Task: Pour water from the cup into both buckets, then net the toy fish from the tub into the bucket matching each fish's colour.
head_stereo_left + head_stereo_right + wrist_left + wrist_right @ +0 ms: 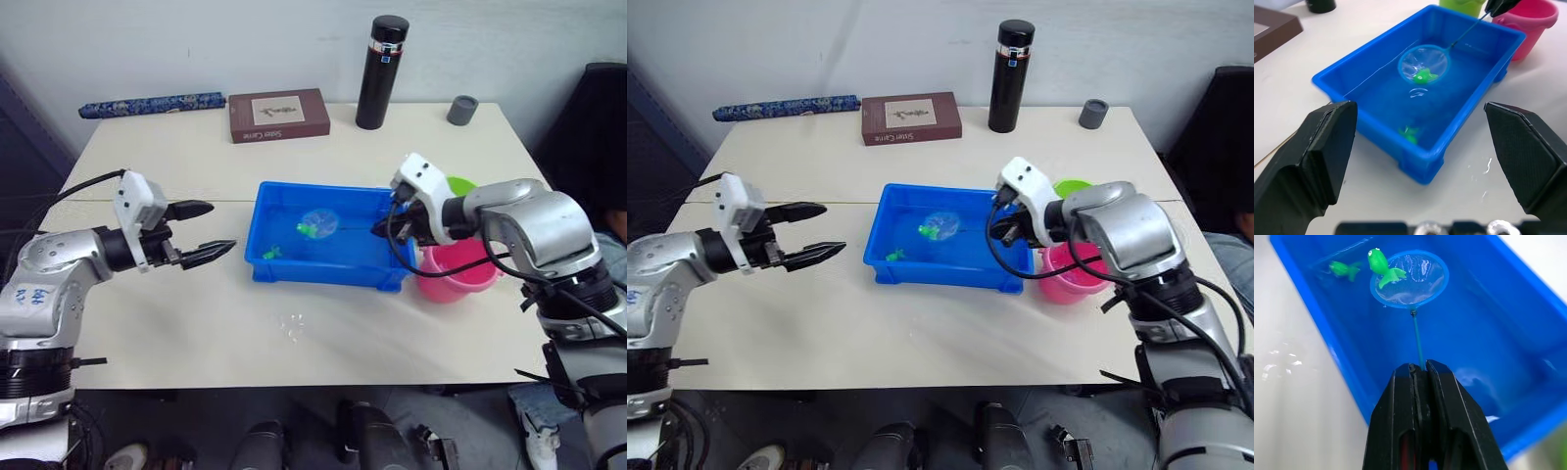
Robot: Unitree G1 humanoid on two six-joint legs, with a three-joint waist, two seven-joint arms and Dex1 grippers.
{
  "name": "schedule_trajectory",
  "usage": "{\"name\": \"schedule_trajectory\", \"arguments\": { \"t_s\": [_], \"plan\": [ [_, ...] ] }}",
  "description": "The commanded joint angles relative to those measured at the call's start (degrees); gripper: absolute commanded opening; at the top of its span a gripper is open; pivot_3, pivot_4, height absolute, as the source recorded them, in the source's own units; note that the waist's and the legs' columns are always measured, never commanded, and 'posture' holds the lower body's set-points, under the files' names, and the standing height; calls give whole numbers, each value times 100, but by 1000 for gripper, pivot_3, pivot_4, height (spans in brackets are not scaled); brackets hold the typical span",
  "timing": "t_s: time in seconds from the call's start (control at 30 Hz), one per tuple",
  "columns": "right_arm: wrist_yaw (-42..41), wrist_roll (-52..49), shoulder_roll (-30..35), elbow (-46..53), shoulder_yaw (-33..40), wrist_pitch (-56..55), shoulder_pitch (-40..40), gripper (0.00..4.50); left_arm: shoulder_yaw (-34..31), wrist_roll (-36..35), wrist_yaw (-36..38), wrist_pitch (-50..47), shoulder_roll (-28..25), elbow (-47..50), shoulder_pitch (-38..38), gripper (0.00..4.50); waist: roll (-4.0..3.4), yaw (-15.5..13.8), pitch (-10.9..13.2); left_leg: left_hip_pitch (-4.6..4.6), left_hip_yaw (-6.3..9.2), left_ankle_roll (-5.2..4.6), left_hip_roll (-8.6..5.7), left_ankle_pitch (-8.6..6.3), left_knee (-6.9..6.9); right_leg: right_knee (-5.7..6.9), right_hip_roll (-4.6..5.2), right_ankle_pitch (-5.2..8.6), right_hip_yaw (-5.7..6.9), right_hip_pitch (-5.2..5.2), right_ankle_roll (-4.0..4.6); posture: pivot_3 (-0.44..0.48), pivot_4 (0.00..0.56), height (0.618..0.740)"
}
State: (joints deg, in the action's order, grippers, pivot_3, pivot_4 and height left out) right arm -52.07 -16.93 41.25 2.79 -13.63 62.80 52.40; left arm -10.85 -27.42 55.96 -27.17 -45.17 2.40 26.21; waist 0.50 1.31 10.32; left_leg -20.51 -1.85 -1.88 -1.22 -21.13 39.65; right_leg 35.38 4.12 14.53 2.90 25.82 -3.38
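The blue tub [284, 269] sits mid-table with water in it. My right gripper [384, 227] is shut on the thin handle of the net [1409, 279], whose blue hoop is over the tub with a green toy fish [1382, 265] at its rim. A second green fish [271, 253] lies in the tub's near left corner. The pink bucket [457, 271] stands just right of the tub, and the green bucket [460, 184] peeks out behind my right arm. My left gripper [201, 232] hangs open over the table, left of the tub. The cup is at the table's far right.
A black flask [381, 71], a grey cup [462, 110], a brown book [278, 115] and a blue patterned roll [152, 104] line the table's far edge. A small water spill [292, 325] lies in front of the tub.
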Motion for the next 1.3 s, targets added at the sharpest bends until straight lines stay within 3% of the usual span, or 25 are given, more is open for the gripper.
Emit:
{"name": "schedule_trajectory", "arguments": {
  "t_s": [0.03,0.43,0.57,0.73,1.0,1.3],
  "plan": [
    [-35,-99,298,223,471,-171,-88,0,134,36,114,174,54,-104,337,4473,0,0,0,0,0,0,0,0,0,0,0,0,0,0,0,0,150,740],
    [416,-289,1495,388,2294,103,-881,0,646,270,535,575,313,-995,1266,4473,-1,-35,1,-1,-3,0,1,0,0,-2,-1,0,-1,0,-1,0,150,740],
    [781,-72,1736,204,2556,-143,-1040,0,777,399,690,768,428,-1366,1539,4473,-1,-109,1,1,-6,-1,1,1,2,1,-2,0,-2,0,-1,0,150,740],
    [1219,417,2021,192,2477,-802,-1409,0,895,524,837,984,568,-1751,1794,4473,-1,-130,1,1,-9,-1,0,2,3,2,-2,-1,-4,0,-1,0,150,740],
    [1595,1491,2445,1024,2138,-2252,-2655,0,968,666,1010,1205,730,-2137,2012,4473,-1,-137,1,0,-14,-1,0,2,9,7,-7,-1,-5,0,-3,0,150,740],
    [1849,2715,2649,1446,1592,-3120,-3148,0,986,770,1069,1403,1038,-2382,2247,4473,-1,-144,1,0,-14,0,0,2,17,8,-11,-2,-5,-2,-4,0,150,740]
  ]
}}
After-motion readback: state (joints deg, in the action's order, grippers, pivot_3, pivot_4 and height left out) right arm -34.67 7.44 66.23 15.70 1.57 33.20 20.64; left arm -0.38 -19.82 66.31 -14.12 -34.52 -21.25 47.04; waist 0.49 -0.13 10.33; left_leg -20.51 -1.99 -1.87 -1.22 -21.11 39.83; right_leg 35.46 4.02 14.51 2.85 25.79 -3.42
